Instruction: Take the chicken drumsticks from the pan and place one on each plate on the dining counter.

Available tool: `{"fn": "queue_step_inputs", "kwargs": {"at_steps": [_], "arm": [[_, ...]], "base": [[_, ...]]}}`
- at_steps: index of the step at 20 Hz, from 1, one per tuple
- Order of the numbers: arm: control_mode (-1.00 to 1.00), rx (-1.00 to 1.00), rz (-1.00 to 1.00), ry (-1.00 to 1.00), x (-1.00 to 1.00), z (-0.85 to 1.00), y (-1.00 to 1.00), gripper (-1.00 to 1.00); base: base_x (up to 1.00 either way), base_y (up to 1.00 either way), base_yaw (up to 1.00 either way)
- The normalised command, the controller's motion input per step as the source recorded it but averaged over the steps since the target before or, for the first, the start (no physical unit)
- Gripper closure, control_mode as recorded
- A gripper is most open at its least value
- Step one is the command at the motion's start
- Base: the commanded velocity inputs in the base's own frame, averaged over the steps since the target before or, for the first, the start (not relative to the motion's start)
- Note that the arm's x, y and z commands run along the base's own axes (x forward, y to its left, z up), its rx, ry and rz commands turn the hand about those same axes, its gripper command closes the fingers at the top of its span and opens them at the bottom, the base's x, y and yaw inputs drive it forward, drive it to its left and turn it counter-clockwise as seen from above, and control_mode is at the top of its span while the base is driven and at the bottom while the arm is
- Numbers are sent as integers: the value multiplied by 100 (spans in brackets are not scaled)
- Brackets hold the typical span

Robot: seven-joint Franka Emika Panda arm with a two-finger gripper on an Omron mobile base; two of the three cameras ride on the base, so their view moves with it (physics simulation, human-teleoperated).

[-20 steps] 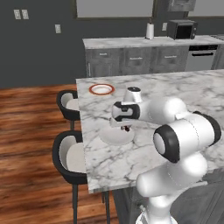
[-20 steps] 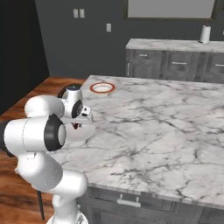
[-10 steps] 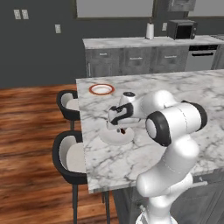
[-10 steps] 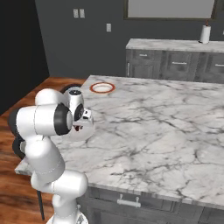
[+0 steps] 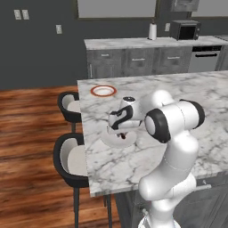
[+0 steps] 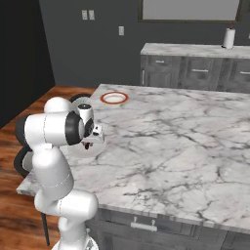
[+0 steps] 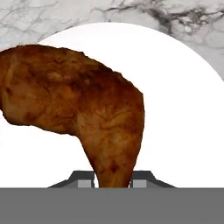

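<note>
1 drumstick (image 7: 83, 109) over 1 white plate (image 7: 183, 109); 2 plates total.

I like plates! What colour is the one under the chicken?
Plain white plate, clearest in the hand view.

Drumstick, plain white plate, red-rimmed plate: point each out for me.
drumstick (image 7: 74, 100), hand view, meaty middle.
plain white plate (image 7: 175, 122), hand view, bare surface.
red-rimmed plate (image 5: 103, 91), left base view, its centre.

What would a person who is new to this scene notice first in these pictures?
The reddish-brown chicken drumstick stands out first, over the plain white plate near the dining counter edge, its thin end between the gripper fingertips. Farther along the same counter lies the red-rimmed plate.
</note>
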Motion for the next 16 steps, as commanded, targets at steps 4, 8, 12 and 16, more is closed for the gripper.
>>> {"fn": "queue_step_inputs", "kwargs": {"at_steps": [4, 8, 12, 16], "arm": [[-100, 0, 0, 0, 2, -12, 3, -100], [-100, 0, 0, 0, 1, 3, 0, -100], [-100, 0, 0, -1, -12, 46, -4, -100], [-100, 0, -1, -1, -57, 49, -9, -100]], "base": [[0, 0, 0], [0, 0, 0], [0, 0, 0], [0, 0, 0]]}}
